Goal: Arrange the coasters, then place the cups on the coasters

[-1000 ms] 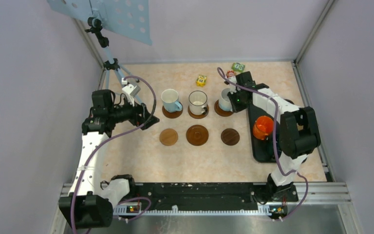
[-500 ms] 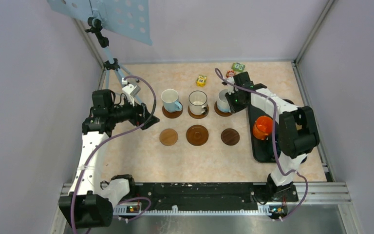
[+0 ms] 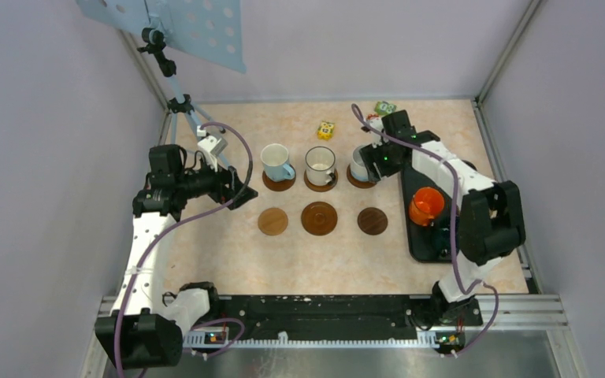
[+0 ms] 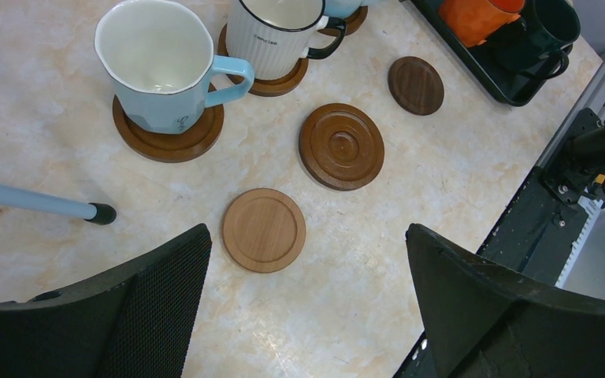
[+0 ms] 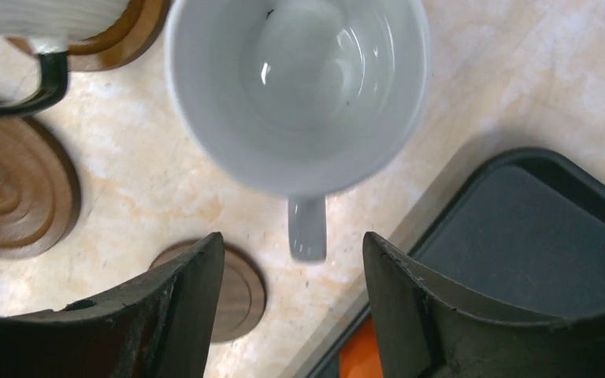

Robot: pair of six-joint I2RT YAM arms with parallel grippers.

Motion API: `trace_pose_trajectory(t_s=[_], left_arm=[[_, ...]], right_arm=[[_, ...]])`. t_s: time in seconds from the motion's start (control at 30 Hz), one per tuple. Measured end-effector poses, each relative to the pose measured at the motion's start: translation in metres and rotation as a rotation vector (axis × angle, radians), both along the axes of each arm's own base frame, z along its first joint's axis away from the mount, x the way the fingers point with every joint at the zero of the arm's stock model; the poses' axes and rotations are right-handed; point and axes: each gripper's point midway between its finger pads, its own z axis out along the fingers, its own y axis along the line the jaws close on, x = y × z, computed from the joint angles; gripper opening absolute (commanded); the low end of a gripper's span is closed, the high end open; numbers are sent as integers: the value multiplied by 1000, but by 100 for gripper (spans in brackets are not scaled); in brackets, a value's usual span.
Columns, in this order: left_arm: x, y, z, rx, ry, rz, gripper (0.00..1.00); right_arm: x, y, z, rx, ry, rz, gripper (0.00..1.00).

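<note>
white mug (image 5: 295, 87) under right tool (image 5: 291, 260), jaws apart, arm stretched forward.

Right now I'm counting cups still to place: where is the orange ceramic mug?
In the top view, the orange ceramic mug sits on the black rectangular tray on the right, just right of the darkest round wooden coaster.
</note>
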Motion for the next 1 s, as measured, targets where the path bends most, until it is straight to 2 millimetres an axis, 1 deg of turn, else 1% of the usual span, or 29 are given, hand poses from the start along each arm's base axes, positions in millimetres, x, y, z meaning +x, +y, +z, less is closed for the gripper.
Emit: trace_pose_trajectory(t_s=[0.07, 0.13, 0.2, 0.27, 0.33, 0.37, 0.43, 0.53, 0.67, 0.83, 0.93, 1.0], left_arm=[[0, 0, 0, 0, 0, 0, 99], [0, 0, 0, 0, 0, 0, 99], [0, 0, 0, 0, 0, 0, 99], [0, 0, 0, 0, 0, 0, 99], [0, 0, 0, -1, 0, 0, 99], [0, 0, 0, -1, -1, -1, 99], [0, 0, 0, -1, -1, 0, 99], [0, 0, 0, -1, -1, 0, 99], [0, 0, 0, -1, 0, 0, 99], [-1, 0, 1, 1, -6, 2, 99], [-1, 0, 2, 1, -9, 2, 99], [-1, 0, 2, 1, -10, 2, 99]], right_arm=[[-8, -3, 17, 13, -14, 0, 65], [-15, -8, 39, 35, -45, -4, 65], [-26, -15, 62, 56, -78, -8, 65], [-41, -28, 79, 65, -99, -20, 65], [-57, -44, 87, 61, -97, -45, 64], [-67, -54, 87, 54, -87, -63, 63], [-81, -68, 82, 39, -57, -89, 63], [-108, -89, 62, -6, 40, -124, 62], [-137, -103, 41, -53, 148, -128, 57], [-159, -122, 32, -109, 185, -139, 56], [-163, -129, 29, -131, 184, -144, 54], [-164, -133, 23, -145, 194, -149, 52]])
